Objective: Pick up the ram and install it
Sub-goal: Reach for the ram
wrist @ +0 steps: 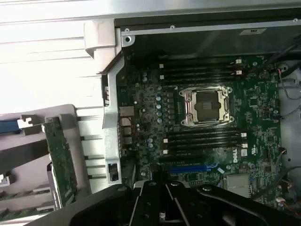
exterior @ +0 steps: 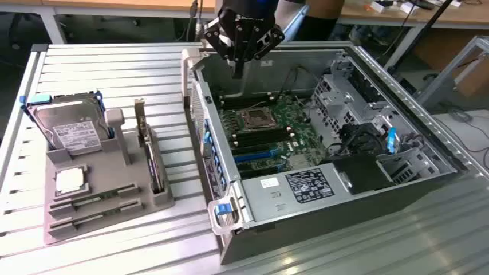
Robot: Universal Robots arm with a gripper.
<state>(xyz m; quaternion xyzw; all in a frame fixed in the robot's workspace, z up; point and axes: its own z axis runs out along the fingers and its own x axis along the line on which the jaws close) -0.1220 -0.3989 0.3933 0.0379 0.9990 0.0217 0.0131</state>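
Hovering above the open computer case (exterior: 347, 200), end effector (exterior: 238, 70) looks pinched closed, gripping nothing. Ram (exterior: 95, 200) lies in the grey holder (exterior: 122, 123) on the surface (exterior: 91, 63), well apart. Memory slots (wrist: 202, 136) look empty; pickup and install both undone.

— How is my arm standing?
— Your arm (exterior: 244, 8) comes in from the top of the exterior view. Your gripper (exterior: 237, 71) points straight down, hanging free and touching nothing.
— And the fingers?
— Your fingers (exterior: 237, 64) are pressed together with nothing held between them. You can see them meeting in the wrist view too.
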